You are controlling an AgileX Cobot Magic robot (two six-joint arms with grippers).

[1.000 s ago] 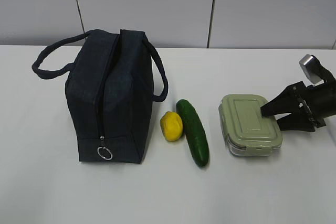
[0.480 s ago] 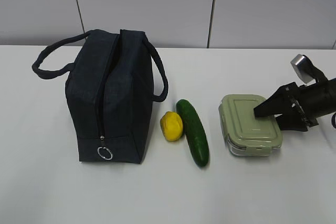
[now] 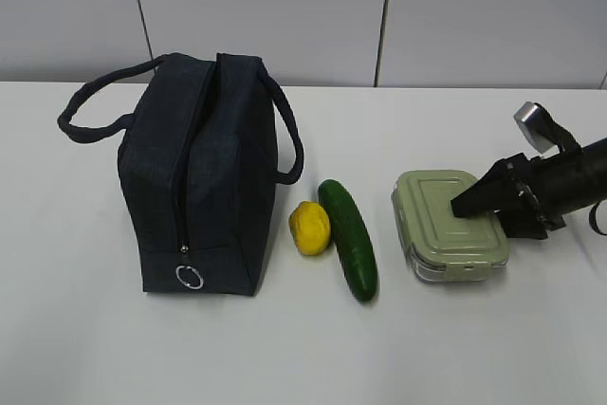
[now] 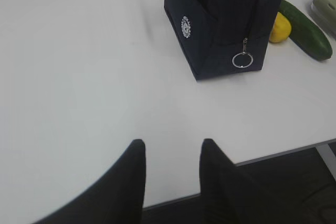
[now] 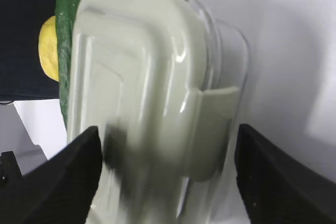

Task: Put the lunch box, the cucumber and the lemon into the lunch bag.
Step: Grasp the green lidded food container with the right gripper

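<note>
Broadly, the white table fills the lower two thirds of the exterior view, with a grey panelled wall behind it. Largest of the things on it is the lunch bag, a dark navy box standing upright at centre left, its two loop handles falling to either side and its top zipper running down the near end to a silver ring pull (the zipper looks open along the length that shows). In the left wrist view the same bag sits at the upper middle of the frame, ring hanging at its near corner.

Next in size, the lunch box lies flat at centre right, sage-green lid up on a clear base. The right gripper reaches in from the right edge with its jaws spread wide; one dark finger lies over the lid's right part. The right wrist view shows the two fingers at the bottom corners of the frame with the box between them, not pressed against its sides.

The cucumber lies between bag and box, slanting from upper left to lower right, apart from the box. The lemon sits just left of it, touching or nearly touching.

The left gripper hovers over bare table near the front edge at the bottom of its own view, jaws partly apart and holding nothing.
</note>
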